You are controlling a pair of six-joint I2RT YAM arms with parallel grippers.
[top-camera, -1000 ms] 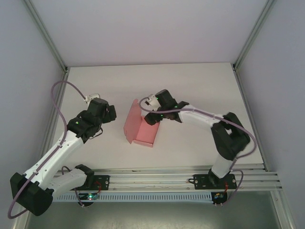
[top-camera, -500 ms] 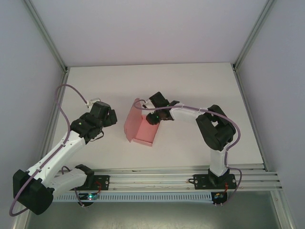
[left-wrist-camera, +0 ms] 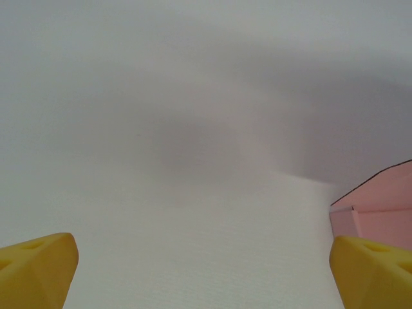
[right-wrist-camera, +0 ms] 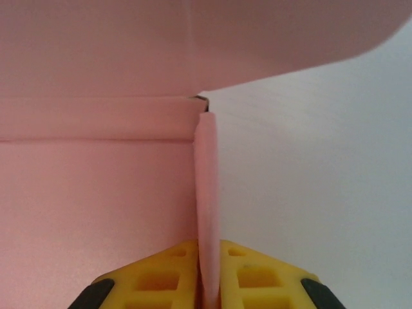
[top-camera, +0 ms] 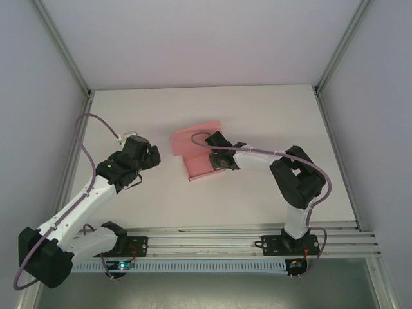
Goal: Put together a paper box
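Paper box [top-camera: 193, 143] at new angle, seemingly empty

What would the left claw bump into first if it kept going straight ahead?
Probably the bare white table, since the open left claw tilts down toward it. The pink paper box sits off to the side, in front of one yellow finger, which might clip its corner. Depth is hard to judge.

The right hand [right-wrist-camera: 208, 275] has pinched shut on a side wall of the paper box [top-camera: 193, 141], which has swung round, flap now toward the worktop's [top-camera: 270, 116] far edge.
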